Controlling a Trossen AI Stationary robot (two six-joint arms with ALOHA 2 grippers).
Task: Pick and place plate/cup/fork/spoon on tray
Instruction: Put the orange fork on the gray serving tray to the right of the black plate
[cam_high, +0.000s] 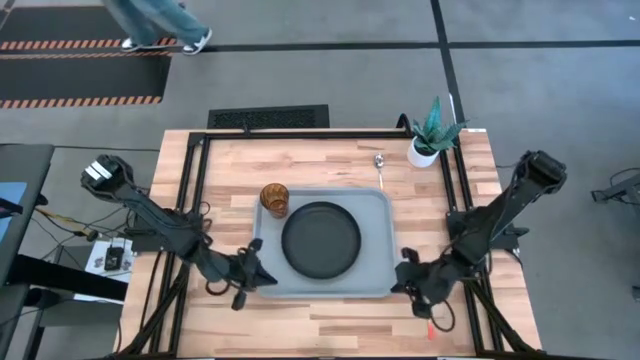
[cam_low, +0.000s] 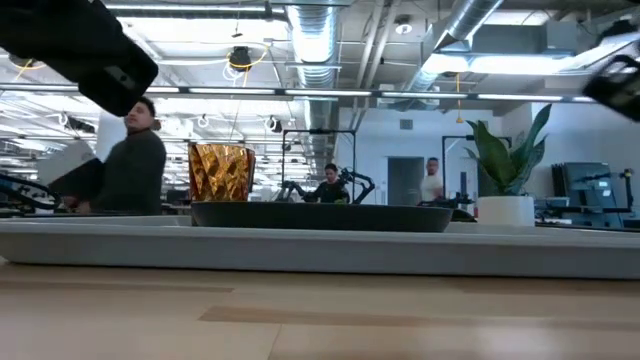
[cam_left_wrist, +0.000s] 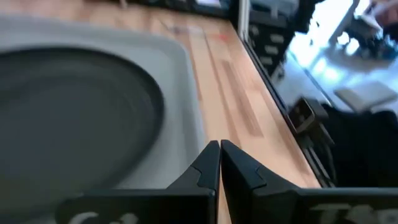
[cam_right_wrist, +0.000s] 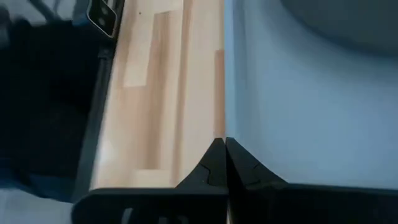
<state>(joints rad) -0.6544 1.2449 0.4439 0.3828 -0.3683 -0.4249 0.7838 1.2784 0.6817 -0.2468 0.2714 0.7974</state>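
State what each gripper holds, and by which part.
Nothing is held. The left gripper and right gripper both have jaws closed on nothing, beside the tray at its near corners.

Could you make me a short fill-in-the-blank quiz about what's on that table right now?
1. The black plate lies on the grey ____.
2. The amber cup stands at the tray's corner on the ____ arm's side.
3. The spoon lies on the bare wood beside the potted ____.
4. Both tools, left and right, have their fingers ____.

Missing words: tray; left; plant; shut
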